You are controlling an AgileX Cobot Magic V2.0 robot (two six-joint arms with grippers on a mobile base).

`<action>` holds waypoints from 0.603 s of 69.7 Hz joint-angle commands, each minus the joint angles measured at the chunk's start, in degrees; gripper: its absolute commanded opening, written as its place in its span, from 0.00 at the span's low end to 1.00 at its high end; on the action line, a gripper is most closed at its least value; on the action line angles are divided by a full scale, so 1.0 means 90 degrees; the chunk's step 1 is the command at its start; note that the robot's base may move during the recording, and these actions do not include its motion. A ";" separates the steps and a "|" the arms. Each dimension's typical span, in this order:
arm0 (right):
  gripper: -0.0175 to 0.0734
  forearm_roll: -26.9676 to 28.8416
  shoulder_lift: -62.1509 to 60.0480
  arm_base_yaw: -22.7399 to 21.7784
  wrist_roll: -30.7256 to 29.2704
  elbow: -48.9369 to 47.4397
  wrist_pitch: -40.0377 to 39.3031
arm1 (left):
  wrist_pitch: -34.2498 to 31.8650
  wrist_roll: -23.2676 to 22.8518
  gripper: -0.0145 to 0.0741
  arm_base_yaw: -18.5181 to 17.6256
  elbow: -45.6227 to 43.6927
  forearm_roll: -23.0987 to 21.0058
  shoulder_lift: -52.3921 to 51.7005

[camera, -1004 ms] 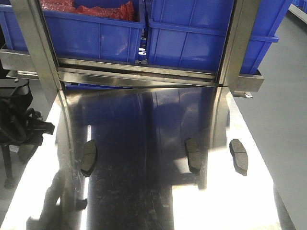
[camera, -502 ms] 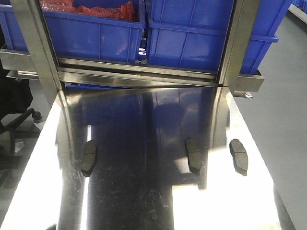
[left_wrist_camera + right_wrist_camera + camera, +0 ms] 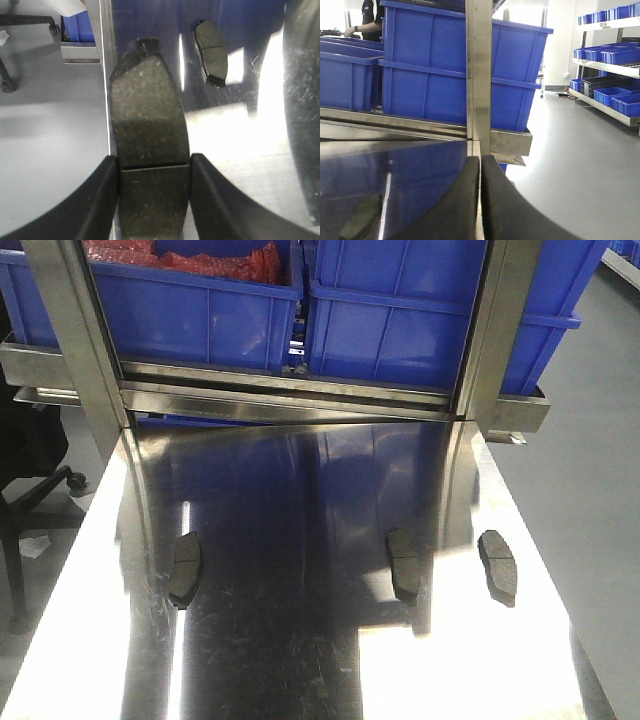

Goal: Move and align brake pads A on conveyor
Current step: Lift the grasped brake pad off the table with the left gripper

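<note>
In the left wrist view my left gripper (image 3: 154, 172) is shut on a brake pad (image 3: 149, 120). Its grey-brown face points up, and its long sides sit between the two black fingers (image 3: 102, 200) at the centre groove. The held pad overlaps the left edge of the steel tabletop (image 3: 250, 150). Another brake pad (image 3: 211, 52) lies flat beyond it. The front view shows three brake pads on the steel: one at the left (image 3: 185, 569), one in the middle (image 3: 404, 564), one at the right (image 3: 498, 565). My right gripper (image 3: 480, 165) is shut on nothing, with a pad (image 3: 362, 217) at its lower left. The conveyor is out of view.
Blue plastic bins (image 3: 410, 310) sit on a steel rack behind the tabletop, held by upright steel posts (image 3: 80, 350). Grey floor (image 3: 590, 470) runs along the table's right side, and an office chair base (image 3: 30, 495) stands at the left. More shelves of blue bins (image 3: 610, 50) stand far right.
My left gripper at the left edge of the front view has moved out, and a chair base now shows there. The three pads on the steel have not moved.
</note>
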 commanded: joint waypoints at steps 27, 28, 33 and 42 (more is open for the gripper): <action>0.18 -0.0046 -0.0048 -0.0048 -0.0047 0.0055 -0.0437 | -0.0189 -0.0051 0.16 -0.0010 -0.0166 -0.0079 -0.0052; 0.18 -0.0046 -0.0048 -0.0048 -0.0047 0.0055 -0.0437 | -0.0189 -0.0051 0.16 -0.0010 -0.0166 -0.0079 -0.0052; 0.18 -0.0046 -0.0048 -0.0048 -0.0047 0.0055 -0.0437 | -0.0189 -0.0051 0.16 -0.0010 -0.0166 -0.0079 -0.0052; 0.18 -0.0046 -0.0048 -0.0048 -0.0047 0.0055 -0.0437 | -0.0189 -0.0051 0.16 -0.0010 -0.0166 -0.0079 -0.0052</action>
